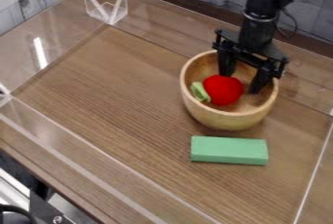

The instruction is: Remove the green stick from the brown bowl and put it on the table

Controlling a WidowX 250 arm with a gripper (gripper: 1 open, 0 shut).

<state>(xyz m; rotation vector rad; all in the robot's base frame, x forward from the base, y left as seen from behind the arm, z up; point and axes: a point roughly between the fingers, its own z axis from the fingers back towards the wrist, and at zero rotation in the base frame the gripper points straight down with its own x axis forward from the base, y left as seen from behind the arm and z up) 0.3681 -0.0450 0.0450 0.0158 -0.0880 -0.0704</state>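
1. my gripper (pixel 247 67) hung over the back right part of the brown bowl (pixel 229 114), its fingers spread wide apart with nothing between them.
2. the left finger (pixel 224 64) pointed down just inside the bowl's far rim, and the right finger stood at the rim on the right side.
3. the green stick (pixel 200 92) lay inside the bowl, low against the left inner wall, down and to the left of my fingers and apart from them.
4. the red ball (pixel 224 91) sat in the middle of the bowl, between the stick and my right finger, touching or nearly touching the stick; i could not tell which.
5. the ball lay just below and in front of my open jaws, and it hid part of the stick.
6. the stick showed as a small, thin, pale green sliver, clearly smaller than the ball, slanting along the curve of the wall.
7. only its left part was visible, so i could not tell its full length or how its far end rested.
8. the bowl was round, light tan wood with thick walls, and it stood on the table (pixel 117 92), toward the right side.
9. a flat green block (pixel 229 150) lay on the table just in front of the bowl, apart from it and well below my fingers.
10. low clear walls (pixel 104 7) edged the tabletop.
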